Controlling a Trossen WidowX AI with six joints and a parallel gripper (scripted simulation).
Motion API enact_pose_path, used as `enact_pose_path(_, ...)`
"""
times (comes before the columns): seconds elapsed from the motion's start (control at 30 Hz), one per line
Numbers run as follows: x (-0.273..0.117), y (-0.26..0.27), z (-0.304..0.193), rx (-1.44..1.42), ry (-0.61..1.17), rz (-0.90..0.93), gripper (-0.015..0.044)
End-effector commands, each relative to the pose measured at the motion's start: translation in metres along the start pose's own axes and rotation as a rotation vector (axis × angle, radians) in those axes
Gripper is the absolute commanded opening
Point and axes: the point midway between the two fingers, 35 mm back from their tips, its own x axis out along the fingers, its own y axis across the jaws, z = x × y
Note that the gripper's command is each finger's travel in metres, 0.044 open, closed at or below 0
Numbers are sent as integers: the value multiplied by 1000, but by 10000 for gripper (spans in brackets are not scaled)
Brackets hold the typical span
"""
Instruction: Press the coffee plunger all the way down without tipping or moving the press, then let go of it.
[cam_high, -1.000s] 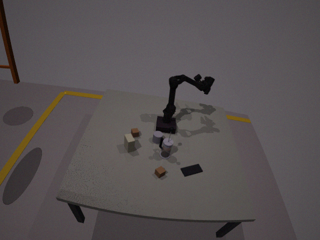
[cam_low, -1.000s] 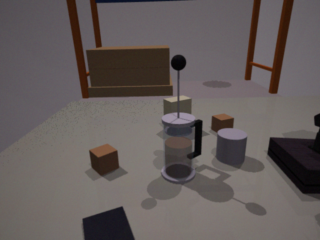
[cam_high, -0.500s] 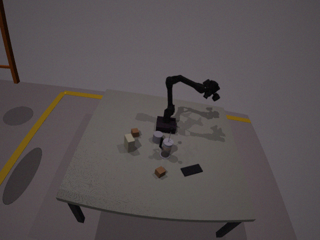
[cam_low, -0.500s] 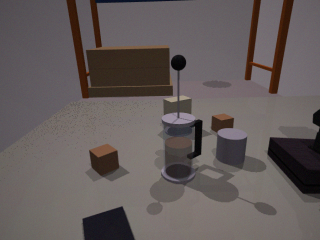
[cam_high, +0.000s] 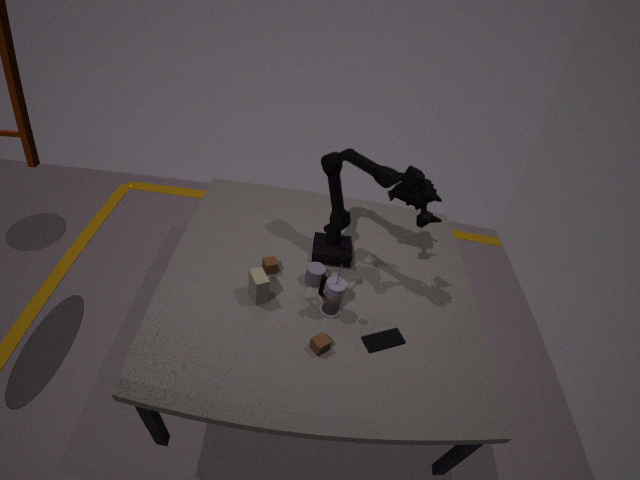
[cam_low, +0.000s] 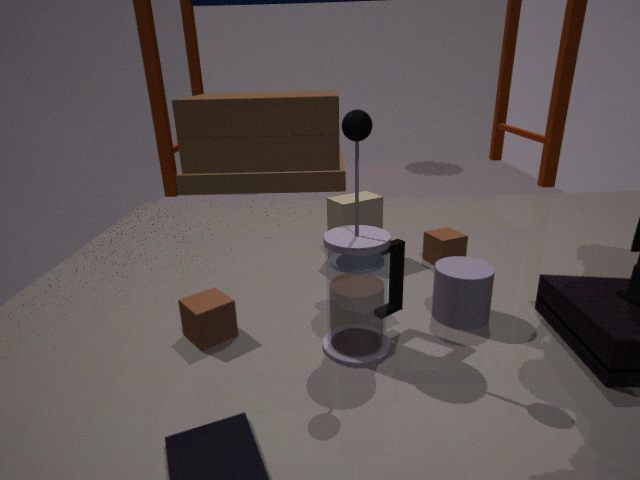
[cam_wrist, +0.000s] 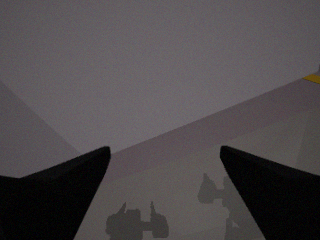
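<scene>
Clearly nothing is done yet: the French press is standing upright mid-tabletop, its plunger knob riding fully raised, while the gripper is hanging well apart beyond the base, fingers spread wide and empty. Sharing the tabletop are two brown cubes, one cream block, one grey cylinder and one dark slab.

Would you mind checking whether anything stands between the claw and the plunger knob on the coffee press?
Nothing visible does. The open, empty claw hangs in the air on the far side of the arm's base, away from the press. The black knob stands high on its raised rod, above the grey cylinder and the blocks beside it.
</scene>
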Motion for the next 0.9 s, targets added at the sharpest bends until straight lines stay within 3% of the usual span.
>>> enact_pose_path(0.0, -36, -52, 13, 20, -68, -239, 440)
enact_pose_path(0.33, -171, -156, 12, 121, -168, -879, 440)
enact_pose_path(0.63, -311, -184, -29, 266, -161, -1432, 440)
enact_pose_path(0.87, -315, -194, -53, 280, -158, -1473, 440)
